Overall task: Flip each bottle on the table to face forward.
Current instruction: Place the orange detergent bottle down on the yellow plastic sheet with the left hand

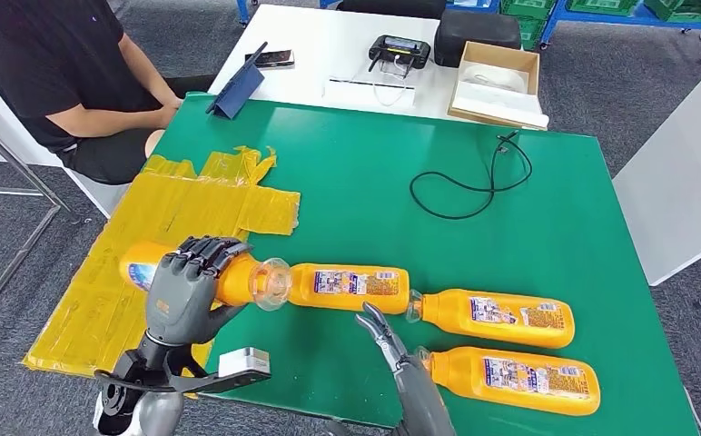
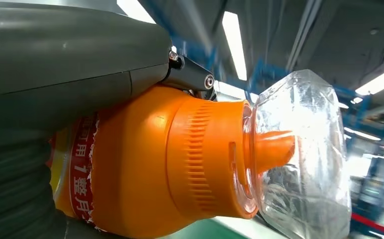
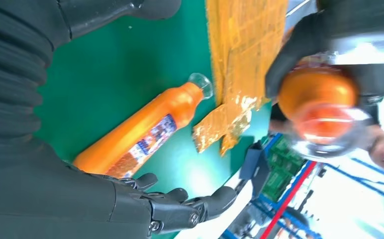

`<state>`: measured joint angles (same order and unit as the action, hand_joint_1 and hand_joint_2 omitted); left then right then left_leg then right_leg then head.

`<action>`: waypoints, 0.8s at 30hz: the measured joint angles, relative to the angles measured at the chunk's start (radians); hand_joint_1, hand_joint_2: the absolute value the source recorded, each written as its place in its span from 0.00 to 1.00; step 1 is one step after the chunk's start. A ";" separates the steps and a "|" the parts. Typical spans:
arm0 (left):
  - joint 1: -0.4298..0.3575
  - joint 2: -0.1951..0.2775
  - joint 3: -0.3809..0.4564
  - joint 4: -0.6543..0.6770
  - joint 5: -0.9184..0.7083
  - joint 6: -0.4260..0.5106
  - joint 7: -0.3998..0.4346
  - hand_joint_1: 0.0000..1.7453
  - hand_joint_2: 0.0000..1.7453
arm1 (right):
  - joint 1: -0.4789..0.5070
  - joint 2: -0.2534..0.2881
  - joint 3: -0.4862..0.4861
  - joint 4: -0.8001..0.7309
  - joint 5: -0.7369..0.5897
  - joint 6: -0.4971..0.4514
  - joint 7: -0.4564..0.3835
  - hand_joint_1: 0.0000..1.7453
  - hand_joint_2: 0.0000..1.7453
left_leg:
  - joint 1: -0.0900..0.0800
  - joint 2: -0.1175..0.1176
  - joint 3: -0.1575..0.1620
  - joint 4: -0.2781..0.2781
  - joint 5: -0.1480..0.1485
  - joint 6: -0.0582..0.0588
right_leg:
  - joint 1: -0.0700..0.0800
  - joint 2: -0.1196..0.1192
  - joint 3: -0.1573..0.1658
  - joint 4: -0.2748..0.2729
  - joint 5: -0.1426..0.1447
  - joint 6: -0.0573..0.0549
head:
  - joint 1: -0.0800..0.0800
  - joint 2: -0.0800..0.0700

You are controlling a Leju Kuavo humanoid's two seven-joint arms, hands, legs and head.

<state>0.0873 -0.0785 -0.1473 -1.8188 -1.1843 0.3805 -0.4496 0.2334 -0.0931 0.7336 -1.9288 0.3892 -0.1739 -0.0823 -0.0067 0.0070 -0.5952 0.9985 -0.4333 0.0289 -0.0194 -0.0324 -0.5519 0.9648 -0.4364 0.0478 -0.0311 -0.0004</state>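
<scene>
Our left hand (image 1: pixel 186 286) grips an orange bottle (image 1: pixel 238 280) at the table's (image 1: pixel 547 227) near-left, seemingly lifted. Our right hand (image 1: pixel 385 338) hovers empty, fingers extended, just beside three lying bottles (image 1: pixel 501 318).

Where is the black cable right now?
In the head view the black cable lies looped on the green table toward the far right, beyond the three lying bottles and just short of the cardboard box.
</scene>
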 joint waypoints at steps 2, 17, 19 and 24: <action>-0.019 0.011 -0.019 0.030 -0.131 0.056 0.059 1.00 1.00 | -0.009 -0.001 0.000 0.000 -0.011 0.019 -0.006 0.00 1.00 | 0.000 -0.001 0.000 0.000 0.000 0.000 | 0.000 -0.001 0.000 0.000 0.000 0.000 | 0.000 0.000; -0.177 0.018 -0.089 0.229 -0.165 0.079 0.185 1.00 1.00 | -0.041 -0.003 0.029 -0.006 0.070 0.050 -0.018 0.00 1.00 | -0.001 -0.001 -0.001 0.000 0.001 0.001 | 0.000 -0.001 0.000 0.000 0.000 0.000 | 0.000 0.000; -0.196 0.014 -0.094 0.237 -0.166 0.069 0.195 1.00 1.00 | -0.043 -0.005 0.035 -0.015 0.099 0.047 -0.015 0.00 1.00 | -0.001 -0.001 -0.002 0.000 0.001 0.001 | 0.000 -0.001 -0.001 0.000 0.000 0.000 | 0.000 0.000; -0.215 0.013 -0.096 0.273 -0.137 0.039 0.192 1.00 1.00 | -0.038 -0.014 0.045 -0.025 0.096 0.025 -0.002 0.00 1.00 | -0.001 0.000 -0.002 0.000 0.001 0.001 | 0.000 -0.001 -0.001 0.000 0.000 0.000 | 0.000 0.000</action>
<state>-0.1273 -0.0658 -0.2437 -1.5458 -1.3208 0.4200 -0.2578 0.1949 -0.1073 0.7781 -1.9538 0.4849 -0.1493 -0.0839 -0.0073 0.0065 -0.5971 0.9988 -0.4326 0.0300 -0.0198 -0.0335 -0.5528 0.9648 -0.4360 0.0482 -0.0310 -0.0004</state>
